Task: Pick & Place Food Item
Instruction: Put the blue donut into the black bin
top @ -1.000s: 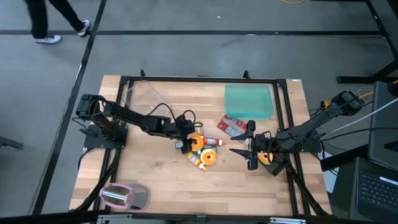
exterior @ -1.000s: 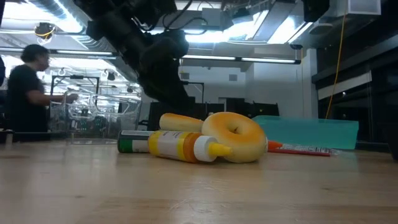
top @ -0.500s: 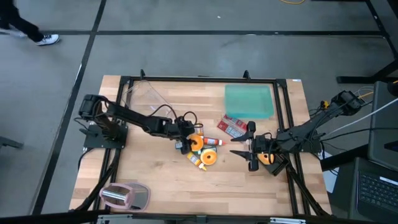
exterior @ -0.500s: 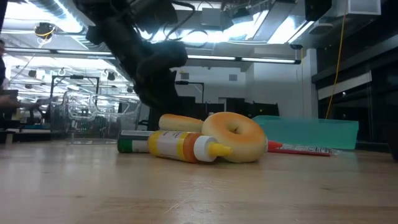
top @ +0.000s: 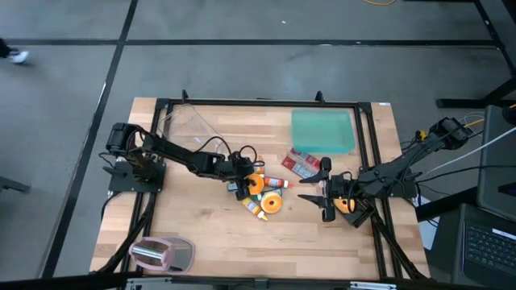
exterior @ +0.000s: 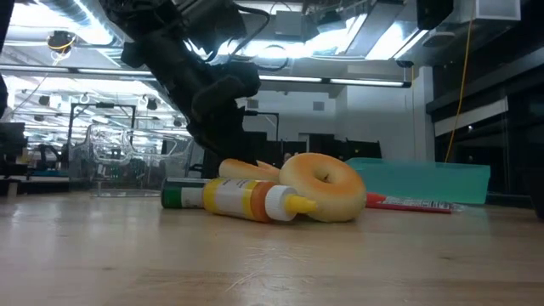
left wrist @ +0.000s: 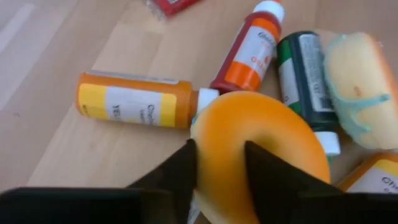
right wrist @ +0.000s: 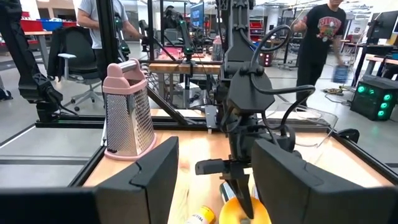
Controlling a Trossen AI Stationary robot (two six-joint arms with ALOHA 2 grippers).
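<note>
Left tool (left wrist: 221,171) sits down in the pile mid-tabletop (top: 201,234), fingers narrowed around the rim of an orange donut (left wrist: 261,149); grip looks partial, 1 finger in the hole, not yet lifted

Right tool (top: 322,197) waits half open and empty near the right side, short of the teal tray (top: 322,130)

Risk, as I judge it: the donut is soft and pinched at the edge only, so it could squash out or slip on the lift. It lies against an orange bottle (left wrist: 137,99), a red bottle (left wrist: 249,53) and a green can (left wrist: 305,71); a lift may drag or roll those

Both wrist views show the finger through the hole. Low view shows a second donut (exterior: 323,187) and a yellow bottle (exterior: 246,200) resting on the tabletop, grip hidden. High view alone places both arms and the tray
</note>
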